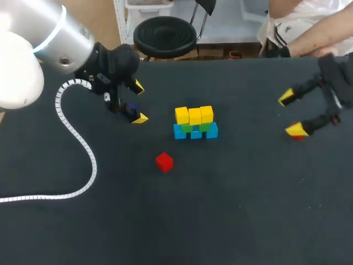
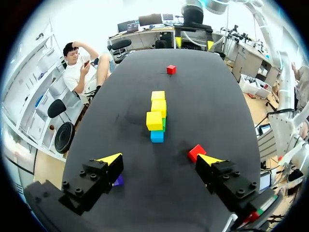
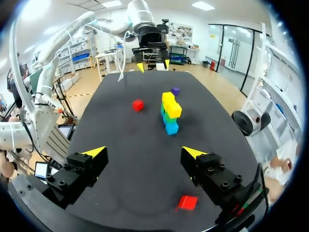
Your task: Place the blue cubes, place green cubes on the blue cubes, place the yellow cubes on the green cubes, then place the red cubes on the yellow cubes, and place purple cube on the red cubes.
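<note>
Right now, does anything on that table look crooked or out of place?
Only slightly: the end yellow cube, nearest the left pincer, sits shifted sideways, out of line with the other yellow cubes. Nothing is toppled or damaged.

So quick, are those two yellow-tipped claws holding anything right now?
Left gripper: open, holding nothing.
Right gripper: open, holding nothing; a small red cube lies close beside it, not gripped.

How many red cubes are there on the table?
2. One red cube sits alone near the stack. The other lies by the right gripper, partly hidden under one yellow tip. I see no others.
</note>
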Available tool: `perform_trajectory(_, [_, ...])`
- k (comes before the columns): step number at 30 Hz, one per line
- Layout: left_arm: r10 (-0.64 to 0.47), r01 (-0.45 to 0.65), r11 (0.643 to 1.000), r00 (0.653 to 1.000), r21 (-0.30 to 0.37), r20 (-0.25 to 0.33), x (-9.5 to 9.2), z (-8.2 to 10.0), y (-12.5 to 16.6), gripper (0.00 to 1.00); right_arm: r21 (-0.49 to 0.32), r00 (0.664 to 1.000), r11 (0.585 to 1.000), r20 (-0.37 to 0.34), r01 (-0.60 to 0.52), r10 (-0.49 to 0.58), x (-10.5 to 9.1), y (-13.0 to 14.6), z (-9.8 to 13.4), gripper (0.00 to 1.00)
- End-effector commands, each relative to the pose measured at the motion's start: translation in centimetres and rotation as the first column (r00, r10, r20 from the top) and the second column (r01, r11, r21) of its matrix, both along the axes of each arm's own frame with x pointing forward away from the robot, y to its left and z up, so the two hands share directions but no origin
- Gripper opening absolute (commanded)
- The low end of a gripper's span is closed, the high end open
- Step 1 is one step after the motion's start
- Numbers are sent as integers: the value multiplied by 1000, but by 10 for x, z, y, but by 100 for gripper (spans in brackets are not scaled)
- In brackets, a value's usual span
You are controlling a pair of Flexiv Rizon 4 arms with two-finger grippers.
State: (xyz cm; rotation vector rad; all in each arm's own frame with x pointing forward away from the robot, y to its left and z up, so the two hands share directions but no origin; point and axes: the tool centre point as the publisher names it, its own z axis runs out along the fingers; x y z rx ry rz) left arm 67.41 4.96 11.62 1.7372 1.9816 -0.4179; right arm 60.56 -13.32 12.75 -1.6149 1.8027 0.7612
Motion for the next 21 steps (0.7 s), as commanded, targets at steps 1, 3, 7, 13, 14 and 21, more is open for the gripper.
perform_trajectory(1, [1, -1, 1000, 1000, 4, -1, 0, 0, 0, 100, 21, 991, 995, 98, 94, -96, -49, -23, 3, 100])
perform_trajectory(3, [1, -1, 1000, 1000, 4, -1, 0, 0, 0, 100, 44, 989, 994, 105, 96, -100, -51, -30, -2, 100])
perform_trajectory(7, [1, -1, 1000, 1000, 4, -1, 0, 0, 0, 100, 74, 989, 992, 105, 101, -109, -50, -37, -11, 100])
perform_trajectory(13, [1, -1, 1000, 1000, 4, -1, 0, 0, 0, 100, 100, 987, 989, 110, 105, -116, -49, -38, -11, 100])
perform_trajectory(14, [1, -1, 1000, 1000, 4, -1, 0, 0, 0, 100, 100, 987, 989, 110, 105, -116, -49, -38, -11, 100])
perform_trajectory(21, [1, -1, 1000, 1000, 4, -1, 0, 0, 0, 100, 100, 987, 989, 110, 105, -116, -49, -38, -11, 100])
